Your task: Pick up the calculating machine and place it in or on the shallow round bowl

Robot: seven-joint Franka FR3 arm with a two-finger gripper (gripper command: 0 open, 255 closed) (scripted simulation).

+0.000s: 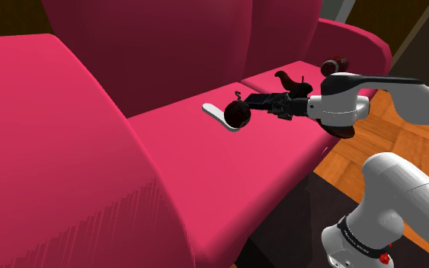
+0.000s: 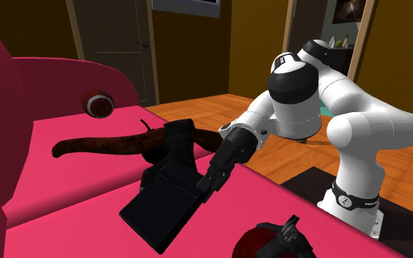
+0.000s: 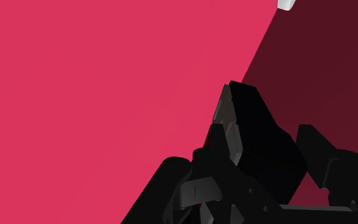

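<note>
The calculating machine [image 2: 161,205] is a flat black slab, tilted over the pink sofa seat [image 2: 80,198]. My black gripper [image 2: 207,183] is shut on its upper end. In the wrist view the fingers [image 3: 217,149] clasp the slab [image 3: 260,121] between them. From the shoulder view the gripper [image 1: 275,103] reaches toward that view's left with the slab [image 1: 255,99] in front of it. A long, flat white thing lies on the seat just beyond, and its white end [image 3: 287,4] shows ahead of the gripper in the wrist view.
A dark red round thing with a stem [image 1: 238,113] sits against the long white thing. It also sits close to the calculator [image 2: 271,238]. A long dark brown object [image 2: 109,145] and a ball-like thing [image 2: 98,103] lie farther along the seat. The sofa back [image 1: 182,46] rises behind, with wooden floor [image 2: 285,146] past the seat's edge.
</note>
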